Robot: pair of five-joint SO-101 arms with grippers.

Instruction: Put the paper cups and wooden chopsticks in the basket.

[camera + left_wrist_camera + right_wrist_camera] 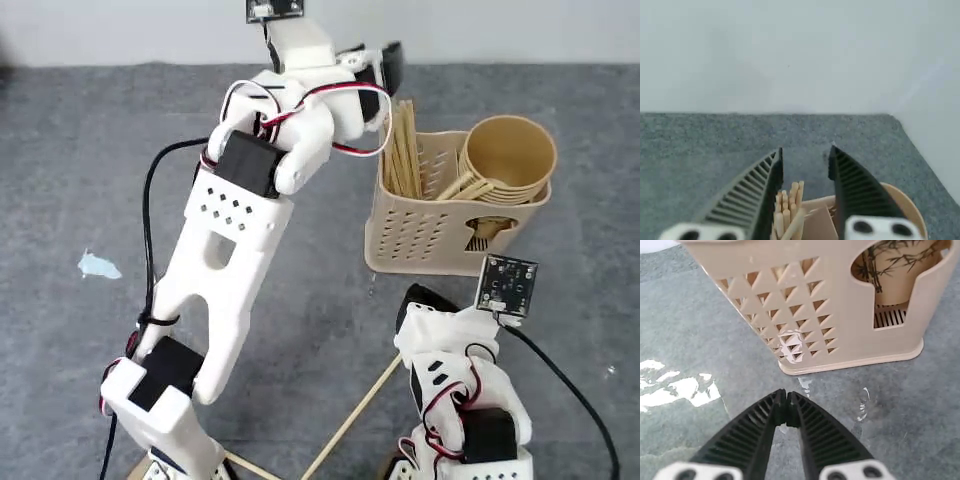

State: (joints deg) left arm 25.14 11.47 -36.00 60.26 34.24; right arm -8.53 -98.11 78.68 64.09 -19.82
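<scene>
Now, chopsticks (404, 150) beside paper cups (512, 152), in basket (420, 236)

No text, number or sign can be read. The paper cup (892, 275), seen through the cut-out in the basket (805, 300), carries a dark bamboo drawing with no legible letters. The small circuit board (507, 284) on an arm's wrist has markings too small to make out.

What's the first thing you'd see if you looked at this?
A tan basket on the right side of the table, stuffed with paper cups and chopsticks. The left pincer hangs open right above it. A loose chopstick lies on the table near the front.
</scene>
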